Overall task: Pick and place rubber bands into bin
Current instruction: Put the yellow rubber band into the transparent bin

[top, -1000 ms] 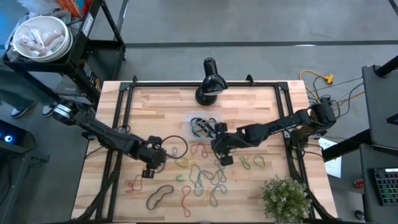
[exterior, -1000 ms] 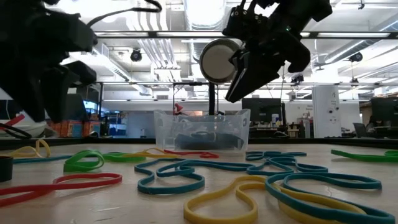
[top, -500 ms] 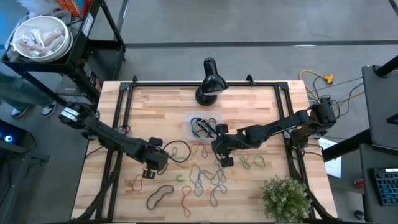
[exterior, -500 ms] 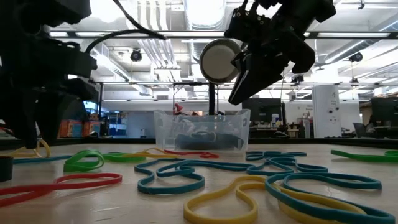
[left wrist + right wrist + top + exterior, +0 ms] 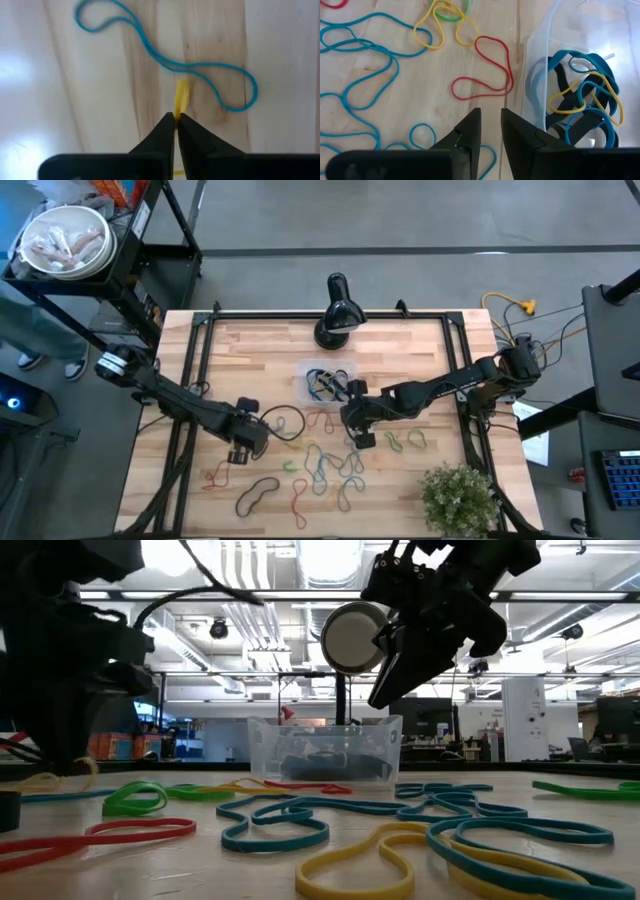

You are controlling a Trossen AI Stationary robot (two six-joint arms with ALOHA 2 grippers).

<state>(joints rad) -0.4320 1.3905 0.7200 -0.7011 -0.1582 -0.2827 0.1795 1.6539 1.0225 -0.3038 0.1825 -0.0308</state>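
Observation:
Many rubber bands (image 5: 330,465) in blue, yellow, red, green and black lie loose on the wooden table. The clear bin (image 5: 328,383) stands at the table's middle and holds blue, black and yellow bands (image 5: 582,95). My left gripper (image 5: 176,119) is down at the table left of the pile (image 5: 240,452), shut on a yellow rubber band (image 5: 181,96) that ends just short of a blue one (image 5: 165,60). My right gripper (image 5: 490,120) hangs open and empty above the table beside the bin's near side (image 5: 355,425), over a red band (image 5: 487,70). My left gripper pinches the yellow rubber band partway along between its two fingertips, coming from above. Beyond the tips the band shows as two strands drawn close together. It lies against the wood and just short of the blue band.
A black lamp (image 5: 338,310) stands at the far middle and a potted plant (image 5: 458,495) at the near right corner. Green bands (image 5: 405,440) lie right of the pile, a red band (image 5: 215,475) and a black one (image 5: 258,495) near the left front.
My left gripper has come down to the table and shut on the yellow rubber band. The band's end beside it now stands a little off the wood in the low view.

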